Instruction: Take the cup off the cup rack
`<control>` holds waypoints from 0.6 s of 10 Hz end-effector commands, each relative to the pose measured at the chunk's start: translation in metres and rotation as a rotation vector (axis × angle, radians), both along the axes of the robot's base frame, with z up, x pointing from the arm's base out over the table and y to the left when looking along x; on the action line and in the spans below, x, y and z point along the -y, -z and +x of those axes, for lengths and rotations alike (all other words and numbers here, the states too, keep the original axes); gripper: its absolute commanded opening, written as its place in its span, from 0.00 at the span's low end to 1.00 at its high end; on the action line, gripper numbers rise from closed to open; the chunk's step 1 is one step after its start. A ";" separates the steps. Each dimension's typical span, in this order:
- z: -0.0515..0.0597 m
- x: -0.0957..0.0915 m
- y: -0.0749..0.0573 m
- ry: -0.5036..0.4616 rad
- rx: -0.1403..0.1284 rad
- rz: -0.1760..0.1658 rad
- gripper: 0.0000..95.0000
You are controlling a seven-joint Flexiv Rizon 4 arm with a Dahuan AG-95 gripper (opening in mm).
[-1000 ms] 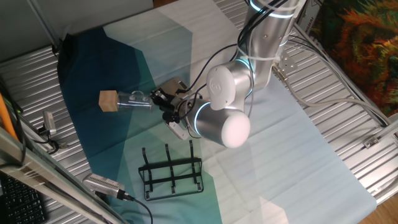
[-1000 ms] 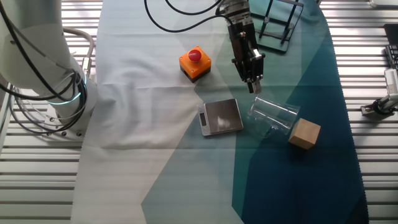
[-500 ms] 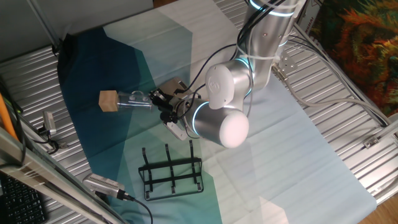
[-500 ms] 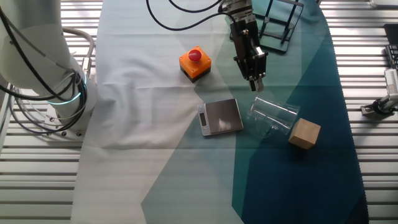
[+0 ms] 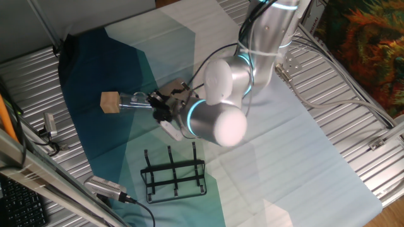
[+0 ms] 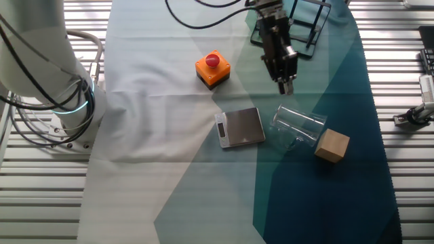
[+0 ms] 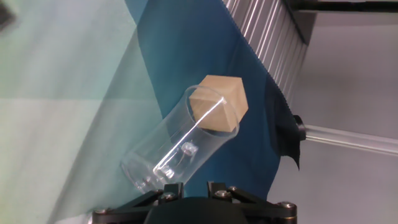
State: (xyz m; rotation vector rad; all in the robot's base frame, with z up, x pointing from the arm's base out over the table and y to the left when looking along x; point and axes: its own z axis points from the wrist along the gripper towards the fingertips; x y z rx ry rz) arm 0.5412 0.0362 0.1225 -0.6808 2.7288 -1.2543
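A: Where's the cup (image 6: pixel 297 127)?

B: Off the cup rack (image 6: pixel 298 24), lying on its side against the wooden cube (image 6: pixel 332 145), at five o'clock from the gripper (image 6: pixel 285 87).

A: Gripper's state?

B: Holding nothing; opening unclear.

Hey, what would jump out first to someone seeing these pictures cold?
Probably the clear cup lying on its side on the teal cloth, one end against a tan wooden cube. The claw hovers just above it, while the black cup rack stands bare nearby. An orange button box also catches the eye.
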 end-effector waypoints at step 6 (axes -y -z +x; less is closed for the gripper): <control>0.011 -0.012 -0.003 0.172 -0.064 0.764 0.00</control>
